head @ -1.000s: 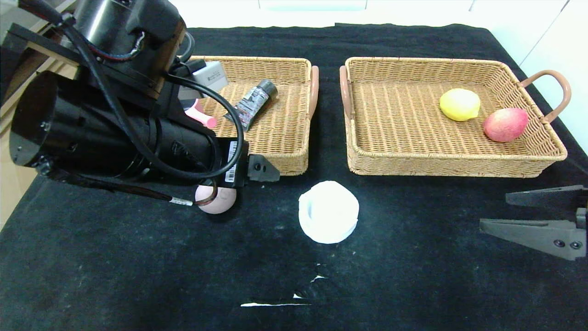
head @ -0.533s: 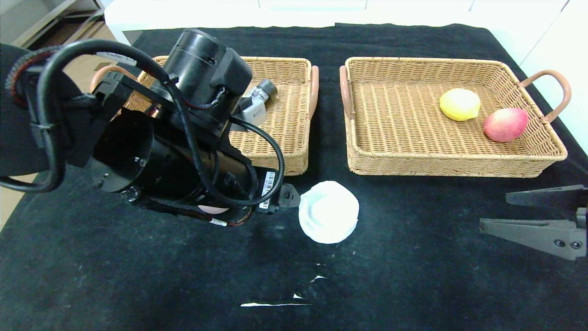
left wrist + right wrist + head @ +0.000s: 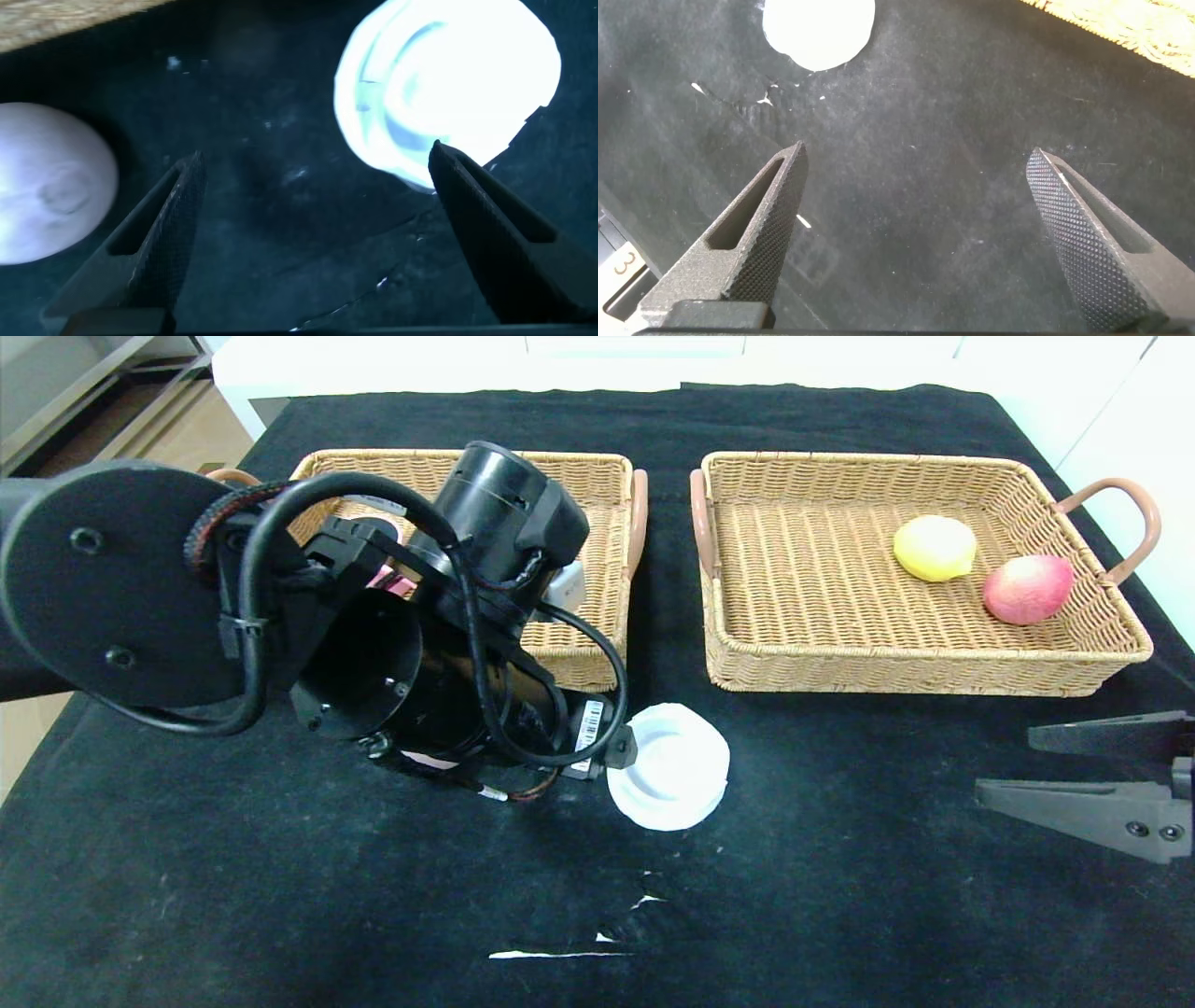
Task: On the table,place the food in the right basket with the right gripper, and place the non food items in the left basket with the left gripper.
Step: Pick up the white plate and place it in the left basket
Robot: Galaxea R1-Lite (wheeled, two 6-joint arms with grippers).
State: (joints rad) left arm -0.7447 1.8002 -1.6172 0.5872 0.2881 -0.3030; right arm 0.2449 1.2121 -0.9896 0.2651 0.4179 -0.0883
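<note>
The white lid-like dish (image 3: 674, 767) lies on the black table (image 3: 840, 896) in front of the gap between the baskets. My left gripper (image 3: 618, 750) is open and empty, low over the cloth at the dish's left edge. In the left wrist view my left gripper (image 3: 314, 154) has the dish (image 3: 448, 84) by one finger and the mauve-grey ball (image 3: 47, 182) outside the other. The arm hides most of the ball (image 3: 425, 761) and the tube. A bit of the pink pan (image 3: 387, 581) shows in the left basket (image 3: 588, 485). The lemon (image 3: 934, 548) and peach (image 3: 1027, 588) lie in the right basket (image 3: 840, 653). My right gripper (image 3: 1005, 765) is open.
The right gripper (image 3: 915, 154) hovers over bare cloth at the table's right, with the dish (image 3: 819, 28) far off and a basket edge (image 3: 1130, 19) in the right wrist view. A white tear (image 3: 560, 952) marks the cloth near the front.
My left arm has swung from in front of the left basket, rightward and down to the white dish. It now covers the tube and most of the ball. The right arm has not moved.
</note>
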